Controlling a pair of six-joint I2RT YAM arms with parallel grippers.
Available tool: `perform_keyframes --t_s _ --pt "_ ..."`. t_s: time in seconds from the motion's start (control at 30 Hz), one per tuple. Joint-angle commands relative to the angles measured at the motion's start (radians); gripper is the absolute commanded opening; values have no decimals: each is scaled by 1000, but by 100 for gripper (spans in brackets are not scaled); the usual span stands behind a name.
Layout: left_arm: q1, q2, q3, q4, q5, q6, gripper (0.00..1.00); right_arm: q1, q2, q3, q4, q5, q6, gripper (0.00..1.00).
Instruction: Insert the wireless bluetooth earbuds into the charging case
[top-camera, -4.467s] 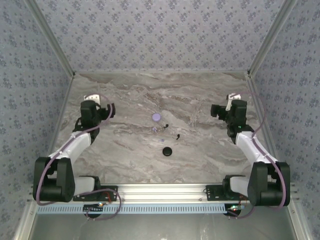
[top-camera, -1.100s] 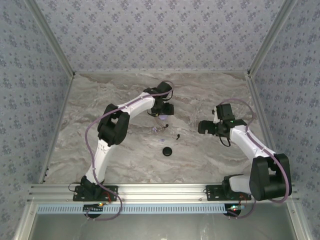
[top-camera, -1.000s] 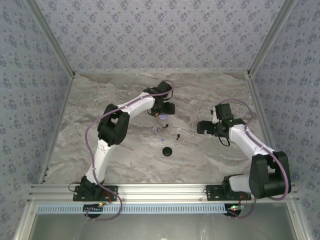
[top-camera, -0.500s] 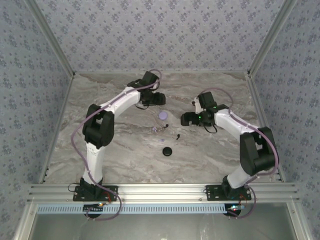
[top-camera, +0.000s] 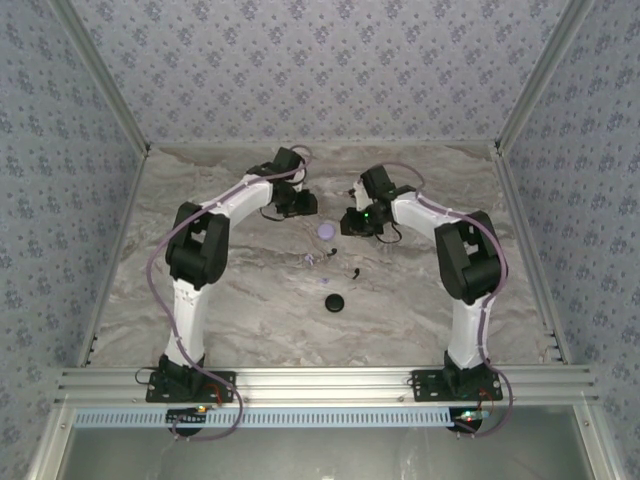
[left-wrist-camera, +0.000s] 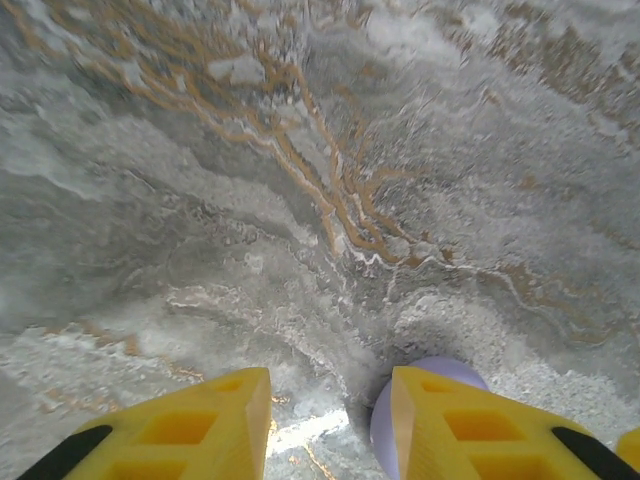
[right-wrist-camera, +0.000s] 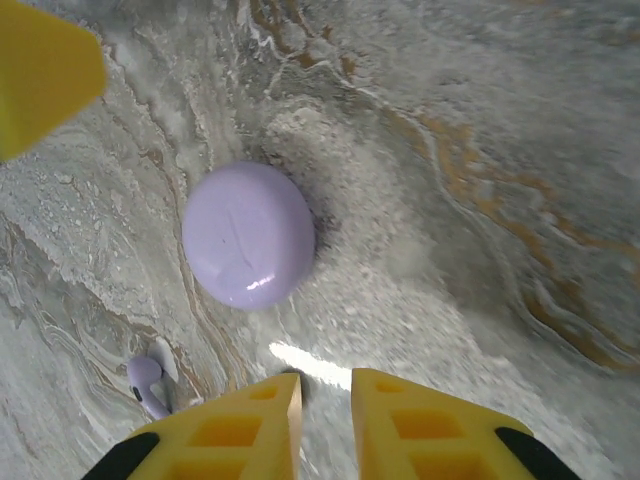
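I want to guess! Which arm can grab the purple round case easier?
Probably the right gripper: the lavender case lies fully visible just ahead of it, apart. The left gripper has it half-hidden behind one finger.

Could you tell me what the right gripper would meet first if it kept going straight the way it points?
Probably the lavender round case, lying just ahead of the right gripper and slightly left of its line; otherwise bare marble table. Depth is unclear.

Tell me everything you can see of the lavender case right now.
The lavender case is a smooth, glossy, rounded disc, plastic by its look, shut and lying flat on the marble table. It sits between the two grippers, touched by neither in the right wrist view. A lavender earbud lies apart from it. From the left wrist, a finger partly hides it.
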Motion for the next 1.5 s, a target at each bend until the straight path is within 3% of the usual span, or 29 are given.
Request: perform_keyframes --t_s 0.0,0.47,1.0,1.33,1.47 --pt "-2 23 15 7 42 -6 34 19 47 57 -36 -41 18 19" --pt "-30 45 -42 19 44 -27 27 35 151 146 -66 -7 47 15" --pt "-41 -74 -229 68 -3 -69 27 34 208 226 -103 24 41 15" --pt "-29 -164 -284 66 -89 -82 29 29 141 215 -150 111 6 20" --pt "-8 -244 -366 156 -42 -102 37 14 91 183 -123 66 -2 24"
